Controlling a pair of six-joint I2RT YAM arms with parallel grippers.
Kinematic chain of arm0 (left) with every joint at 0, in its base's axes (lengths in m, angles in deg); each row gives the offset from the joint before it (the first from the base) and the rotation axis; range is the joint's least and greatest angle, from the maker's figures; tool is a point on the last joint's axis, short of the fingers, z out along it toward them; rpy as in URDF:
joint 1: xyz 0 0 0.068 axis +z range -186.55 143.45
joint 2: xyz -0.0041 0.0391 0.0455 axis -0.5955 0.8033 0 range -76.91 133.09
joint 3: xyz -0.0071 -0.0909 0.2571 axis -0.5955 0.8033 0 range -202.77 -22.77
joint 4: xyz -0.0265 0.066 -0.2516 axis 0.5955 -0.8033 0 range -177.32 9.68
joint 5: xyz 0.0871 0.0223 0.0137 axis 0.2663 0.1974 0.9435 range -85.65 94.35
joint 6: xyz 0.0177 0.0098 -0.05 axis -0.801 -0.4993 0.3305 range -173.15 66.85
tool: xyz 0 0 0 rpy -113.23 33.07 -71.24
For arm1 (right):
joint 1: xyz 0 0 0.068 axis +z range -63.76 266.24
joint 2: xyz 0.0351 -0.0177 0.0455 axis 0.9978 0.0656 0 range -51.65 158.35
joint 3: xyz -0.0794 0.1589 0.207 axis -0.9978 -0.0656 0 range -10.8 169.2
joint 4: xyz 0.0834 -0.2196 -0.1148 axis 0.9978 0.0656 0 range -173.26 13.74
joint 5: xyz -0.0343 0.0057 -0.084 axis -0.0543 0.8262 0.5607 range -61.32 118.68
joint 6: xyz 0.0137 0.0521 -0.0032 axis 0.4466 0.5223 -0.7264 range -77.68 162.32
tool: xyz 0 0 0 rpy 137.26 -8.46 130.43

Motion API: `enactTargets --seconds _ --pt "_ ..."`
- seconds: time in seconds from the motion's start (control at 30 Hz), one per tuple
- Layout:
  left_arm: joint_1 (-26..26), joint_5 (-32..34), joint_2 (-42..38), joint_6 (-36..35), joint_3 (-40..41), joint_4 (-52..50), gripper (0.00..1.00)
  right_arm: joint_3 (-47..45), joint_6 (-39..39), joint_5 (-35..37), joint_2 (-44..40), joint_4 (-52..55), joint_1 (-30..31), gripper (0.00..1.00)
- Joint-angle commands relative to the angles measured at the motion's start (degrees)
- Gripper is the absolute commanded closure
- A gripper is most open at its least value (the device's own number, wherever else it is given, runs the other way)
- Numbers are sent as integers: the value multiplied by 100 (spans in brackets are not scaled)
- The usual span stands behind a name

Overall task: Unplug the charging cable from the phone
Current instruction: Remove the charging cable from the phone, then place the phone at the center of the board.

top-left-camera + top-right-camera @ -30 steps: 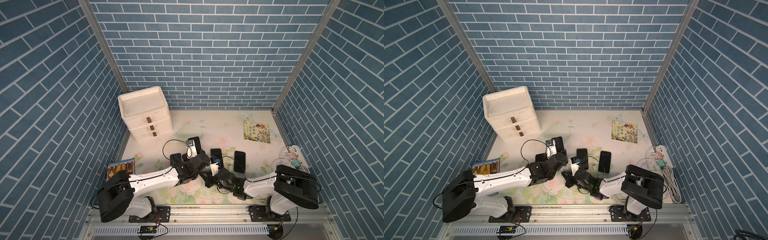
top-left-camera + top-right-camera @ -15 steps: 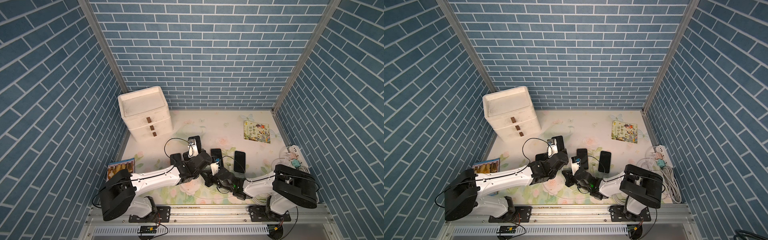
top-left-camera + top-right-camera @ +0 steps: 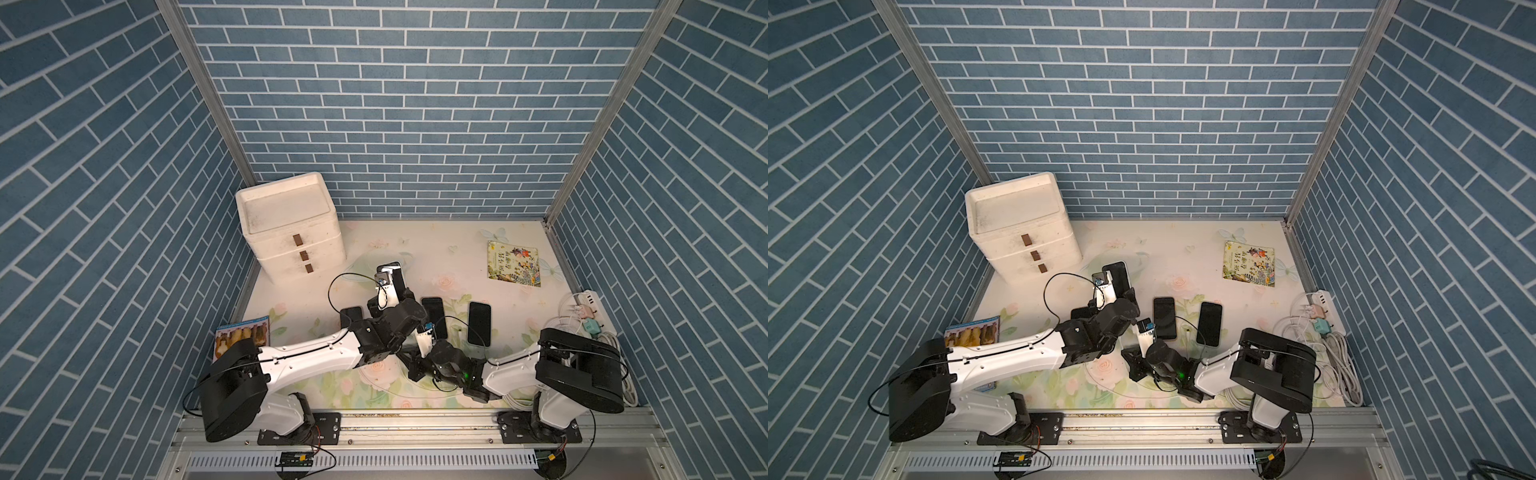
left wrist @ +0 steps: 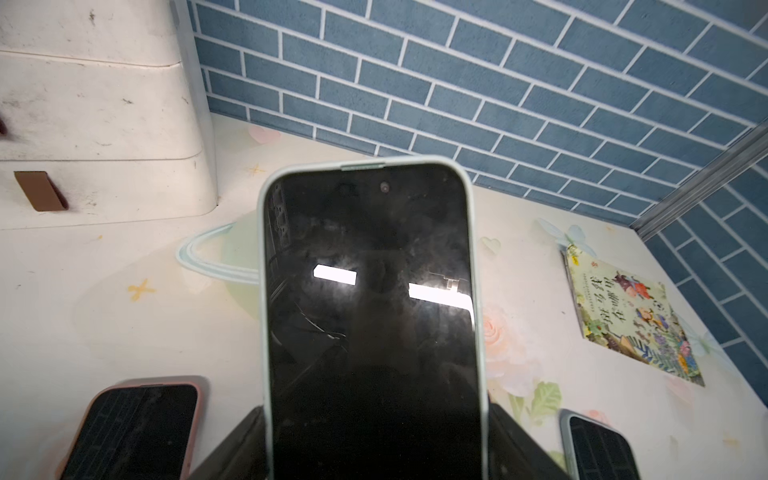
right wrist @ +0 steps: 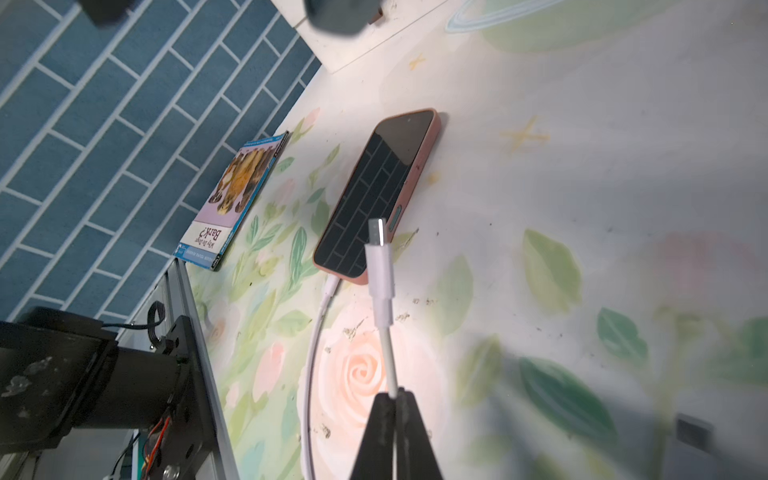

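Plug (image 5: 377, 232) shows free only in my right wrist view, mid-frame, white cable (image 5: 388, 353) pinched in my right gripper (image 5: 397, 399). Left gripper (image 4: 374, 440) clamps the dark-screened, pale-cased phone (image 4: 370, 311), centre frame.

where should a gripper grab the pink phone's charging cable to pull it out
Grip the short white plug housing where it meets the bottom edge of the pink phone, not the thin cord. The phone lies flat, so I would come from above, jaws across the housing, and pull straight back along the phone's length.
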Motion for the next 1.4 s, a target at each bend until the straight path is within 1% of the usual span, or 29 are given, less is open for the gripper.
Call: enactTargets --seconds 0.0,0.23,0.27,0.33,0.37,0.47,0.57,0.6,0.67,0.73,0.87,0.93,1.03,1.2,1.37 --pt "-19 281 -215 87 -124 261 100 74 -235 -135 101 148 14 100" --pt "-7 415 -445 231 48 -155 100 161 -130 -311 432 109 41 100" --pt "-10 418 -451 245 63 -243 100 142 -96 -313 461 85 48 93" --pt "1 419 -413 271 87 -396 100 88 -59 -301 475 25 54 74" --pt "5 420 -360 283 84 -465 100 65 -58 -290 442 29 54 67" --pt "49 329 -121 359 47 -716 100 48 -143 -102 198 281 38 50" --pt "159 91 229 393 -63 -924 100 -70 -272 -6 -268 402 -17 38" --pt "183 39 350 393 -106 -983 100 -146 -292 36 -457 425 -55 32" --pt "268 -53 585 354 -211 -1051 100 -265 -288 223 -832 638 -121 25" --pt "376 -241 842 222 -358 -1107 100 -344 -235 562 -1377 1038 -175 22" --pt "500 -504 1429 -12 -763 -1353 100 -301 20 1398 -2330 2214 -245 20" --pt "506 -580 1676 -105 -911 -1401 100 -321 153 1672 -2820 2574 -283 19" --pt "514 -690 1975 -178 -1035 -1478 100 -356 353 1911 -3335 3004 -313 18" --pt "525 -900 2305 -138 -1052 -1603 100 -240 639 2225 -3711 3683 -370 18" --pt "525 -989 2307 -10 -775 -1524 100 -162 710 2222 -3807 3907 -446 18"
